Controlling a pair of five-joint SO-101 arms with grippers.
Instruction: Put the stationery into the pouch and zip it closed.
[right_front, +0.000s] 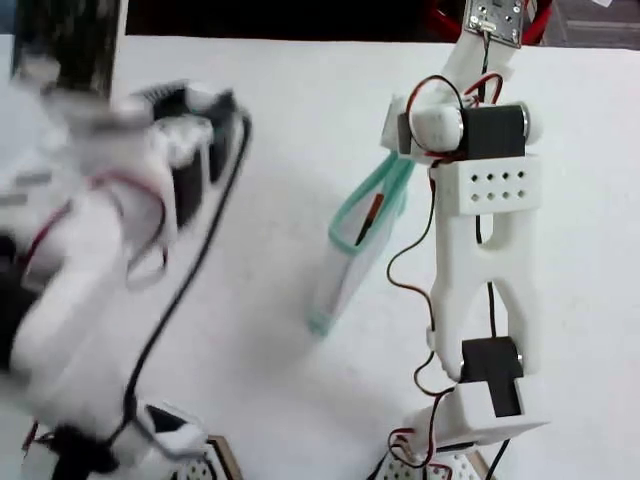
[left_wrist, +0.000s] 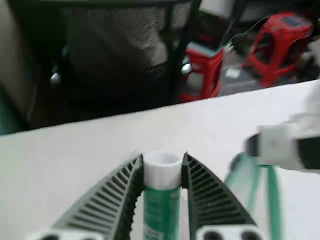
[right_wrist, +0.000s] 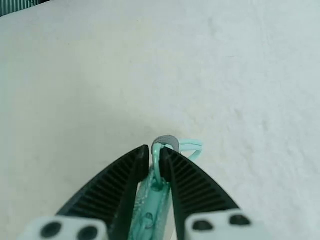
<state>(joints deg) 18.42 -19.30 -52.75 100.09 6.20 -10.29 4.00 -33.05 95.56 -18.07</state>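
My left pincer (left_wrist: 162, 161) is closed on the green glue stick with the white plastic cap (left_wrist: 161, 197), and the cap stands out just between the tips. My right pincer (right_wrist: 156, 152) is pinched on the top edge of the mint-green translucent pouch (right_front: 355, 275), close to the zipper end. The pouch seems to hang tilted from this grip, with its far corner down at the white table (right_front: 250, 330) and its mouth open like a loop.

What I fear most is the mouth: it is narrow and soft. If I bring the stick at a wrong angle, the cap may catch the rim and push the pouch aside instead of going in. My right grip takes only a thin strip of material. A push from the stick could pull it out of the jaws, and then the pouch would fall flat and the mouth would close. The stick is smooth and round, so I judge it could slide or turn in my grip if it hits something.

About the materials, the pouch looks like thin flexible plastic with a mint border, and it will fold easily. The stick is a hard cylinder with a glossy label. My pads (left_wrist: 120, 200) are dark ribbed wedges. The table is matte and a little grainy.
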